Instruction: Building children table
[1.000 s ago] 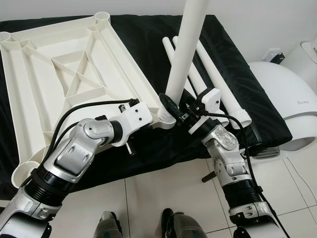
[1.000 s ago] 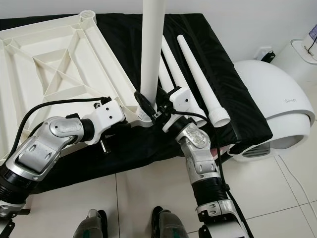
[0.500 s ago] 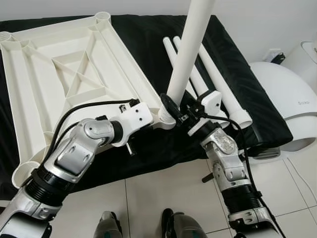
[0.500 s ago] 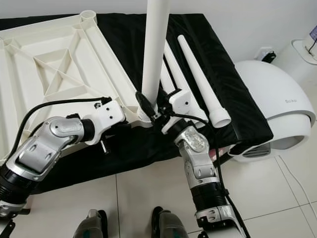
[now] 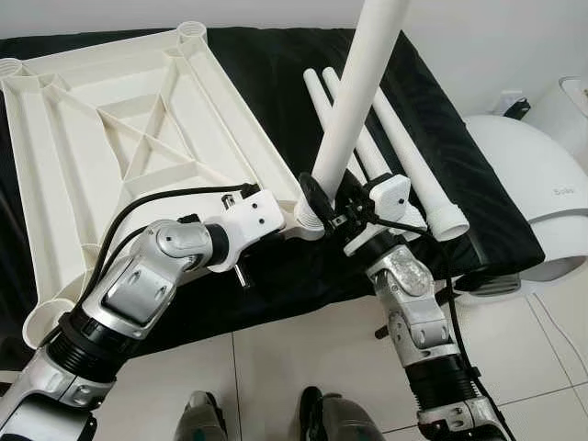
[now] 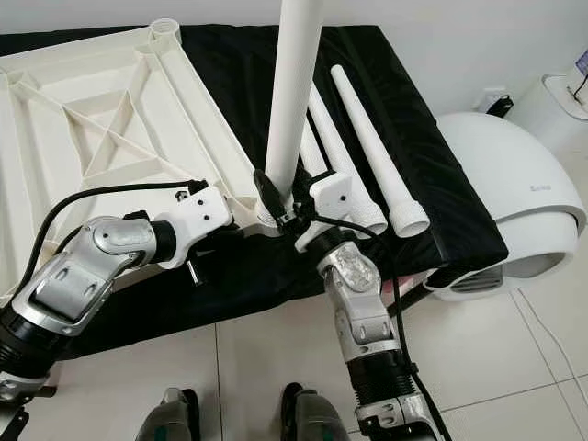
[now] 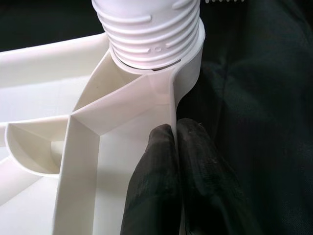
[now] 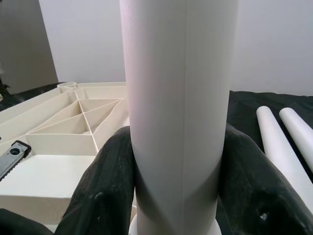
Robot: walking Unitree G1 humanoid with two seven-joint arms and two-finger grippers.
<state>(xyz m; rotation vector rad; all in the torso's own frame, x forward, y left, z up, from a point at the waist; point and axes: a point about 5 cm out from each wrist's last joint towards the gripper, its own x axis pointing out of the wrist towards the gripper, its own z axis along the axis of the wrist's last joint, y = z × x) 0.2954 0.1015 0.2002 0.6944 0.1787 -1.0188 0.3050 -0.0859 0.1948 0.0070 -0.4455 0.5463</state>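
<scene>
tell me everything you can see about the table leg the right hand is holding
The table leg is a long, smooth white tube, plastic by its look, standing nearly upright and leaning a little. Its ribbed, threaded lower end sits in the corner socket of the upturned white tabletop, with several threads exposed above the socket rim. The right hand is shut on it low down, one black finger on each side. The left hand pinches the tabletop's rim beside that socket. Three more legs lie on the black cloth beyond.

Spare legs (image 5: 381,138) crowd the cloth beside the upright leg (image 5: 354,96).
</scene>
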